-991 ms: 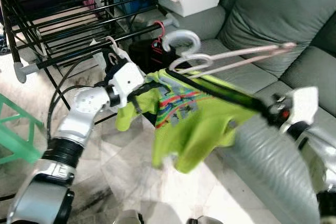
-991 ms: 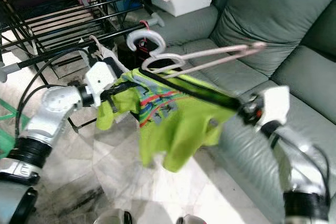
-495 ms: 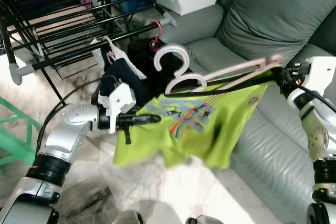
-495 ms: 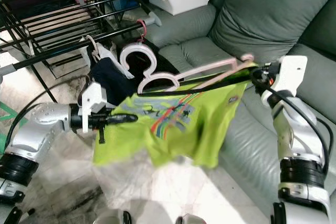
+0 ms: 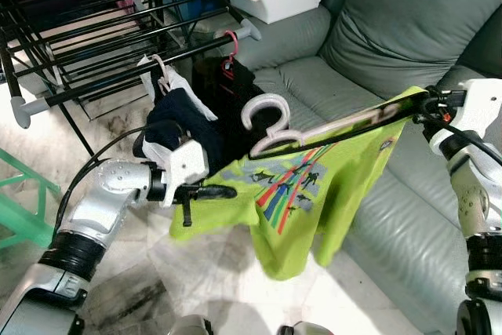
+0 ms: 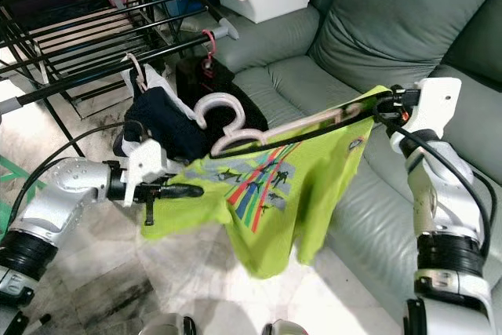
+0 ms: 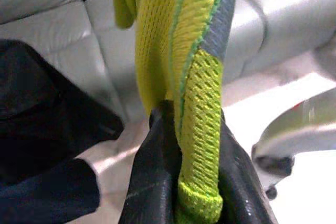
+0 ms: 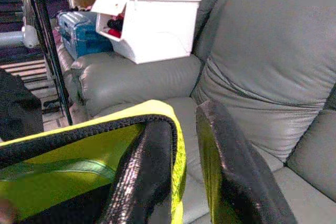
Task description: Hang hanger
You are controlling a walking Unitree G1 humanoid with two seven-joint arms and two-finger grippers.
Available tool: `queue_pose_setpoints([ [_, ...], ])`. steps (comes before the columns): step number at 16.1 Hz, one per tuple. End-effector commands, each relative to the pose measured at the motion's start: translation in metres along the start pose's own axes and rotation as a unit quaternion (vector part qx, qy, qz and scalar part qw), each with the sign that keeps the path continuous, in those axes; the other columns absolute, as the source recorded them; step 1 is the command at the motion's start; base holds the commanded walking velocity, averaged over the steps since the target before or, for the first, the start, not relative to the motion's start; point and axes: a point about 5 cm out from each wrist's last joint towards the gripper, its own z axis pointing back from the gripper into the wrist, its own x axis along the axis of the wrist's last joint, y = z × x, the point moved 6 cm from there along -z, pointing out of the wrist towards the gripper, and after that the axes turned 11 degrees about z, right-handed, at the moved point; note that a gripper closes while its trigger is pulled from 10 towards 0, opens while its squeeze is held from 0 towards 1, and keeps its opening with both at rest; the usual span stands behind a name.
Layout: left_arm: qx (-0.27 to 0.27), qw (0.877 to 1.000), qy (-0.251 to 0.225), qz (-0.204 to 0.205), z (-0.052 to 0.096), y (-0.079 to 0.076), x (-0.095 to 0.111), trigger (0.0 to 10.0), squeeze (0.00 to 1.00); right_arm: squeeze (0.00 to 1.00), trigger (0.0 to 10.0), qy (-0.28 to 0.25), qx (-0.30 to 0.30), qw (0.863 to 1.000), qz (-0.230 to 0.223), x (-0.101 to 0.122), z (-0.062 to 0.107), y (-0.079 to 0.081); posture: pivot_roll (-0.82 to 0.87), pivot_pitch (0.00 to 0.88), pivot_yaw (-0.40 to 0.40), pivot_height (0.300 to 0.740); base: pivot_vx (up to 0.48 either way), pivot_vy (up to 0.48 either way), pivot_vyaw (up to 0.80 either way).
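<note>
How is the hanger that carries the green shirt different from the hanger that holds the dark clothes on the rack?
The pale hanger is off the drying rack, tilted, its hook in open air; the white hanger hooks over a rack bar. The pale one carries a bright green shirt, stretched between the left claw and right claw; the white one carries dark clothes, which no claw touches. Both are light plastic with curved hooks.
</note>
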Motion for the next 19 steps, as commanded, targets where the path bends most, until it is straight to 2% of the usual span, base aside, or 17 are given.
queue_pose_setpoints([
  [1,0.039,0.997,0.066,0.027,0.029,0.011,-0.037,0.0,0.00,0.00,0.0,-0.027,-0.102,0.994,0.021,0.025,0.009,-0.061,-0.08,0.023,0.012,0.740,0.000,0.000,0.00],
  [4,0.087,0.988,0.128,0.014,0.029,0.023,-0.061,0.0,0.00,0.00,0.0,-0.028,-0.082,0.996,0.038,0.026,0.003,-0.047,-0.08,0.025,0.012,0.740,0.000,0.000,0.00],
  [5,0.094,0.986,0.137,0.013,0.030,0.024,-0.064,0.0,0.00,0.00,0.0,-0.028,-0.078,0.996,0.043,0.025,0.002,-0.045,-0.08,0.025,0.012,0.740,0.000,0.000,0.00],
  [6,0.110,0.984,0.143,0.013,0.028,0.028,-0.066,0.0,0.00,0.00,0.0,-0.027,-0.065,0.996,0.060,0.025,0.000,-0.035,-0.08,0.024,0.014,0.740,0.000,0.000,0.00],
  [8,0.144,0.978,0.153,0.012,0.021,0.035,-0.070,0.0,0.00,0.00,0.0,-0.035,-0.034,0.995,0.085,0.025,-0.009,-0.008,-0.08,0.023,0.014,0.740,0.000,0.000,0.00],
  [9,0.148,0.975,0.164,0.010,0.018,0.035,-0.073,0.0,0.00,0.00,0.0,-0.044,-0.030,0.995,0.079,0.028,-0.014,0.003,-0.08,0.021,0.015,0.740,0.000,0.000,0.00],
  [10,0.159,0.972,0.176,0.003,0.012,0.037,-0.076,0.0,0.00,0.00,0.0,-0.061,-0.016,0.996,0.066,0.037,-0.022,0.024,-0.07,0.020,0.015,0.740,0.000,0.000,0.00],
  [11,0.165,0.971,0.171,0.006,0.007,0.038,-0.075,0.0,0.00,0.00,0.0,-0.070,-0.001,0.996,0.061,0.041,-0.025,0.038,-0.07,0.020,0.015,0.740,0.000,0.000,0.00],
  [13,0.183,0.971,0.155,0.010,-0.001,0.041,-0.069,0.0,0.00,0.00,0.0,-0.075,0.031,0.995,0.056,0.043,-0.029,0.063,-0.07,0.016,0.013,0.740,0.000,0.000,0.00],
  [15,0.200,0.971,0.127,0.018,-0.014,0.042,-0.061,0.0,0.00,0.00,0.0,-0.087,0.081,0.991,0.067,0.044,-0.027,0.095,-0.06,0.016,0.013,0.740,0.000,0.000,0.00],
  [16,0.256,0.963,0.073,0.045,-0.022,0.053,-0.045,0.0,0.00,0.00,0.0,-0.085,0.126,0.986,0.063,0.040,-0.023,0.121,-0.06,0.021,0.013,0.740,0.000,0.000,0.00],
  [17,0.315,0.946,0.014,0.077,-0.023,0.066,-0.029,0.0,0.00,0.00,0.0,-0.075,0.157,0.983,0.061,0.033,-0.019,0.137,-0.06,0.021,0.013,0.740,0.000,0.000,0.00],
  [18,0.354,0.929,-0.033,0.107,-0.022,0.075,-0.016,0.0,0.00,0.00,0.0,-0.068,0.183,0.979,0.060,0.027,-0.015,0.150,-0.07,0.024,0.012,0.740,0.000,0.000,0.00],
  [19,0.362,0.921,-0.061,0.134,-0.026,0.075,-0.009,0.0,0.00,0.00,0.0,-0.069,0.210,0.974,0.056,0.024,-0.008,0.162,-0.07,0.024,0.012,0.740,0.000,0.000,0.00],
])
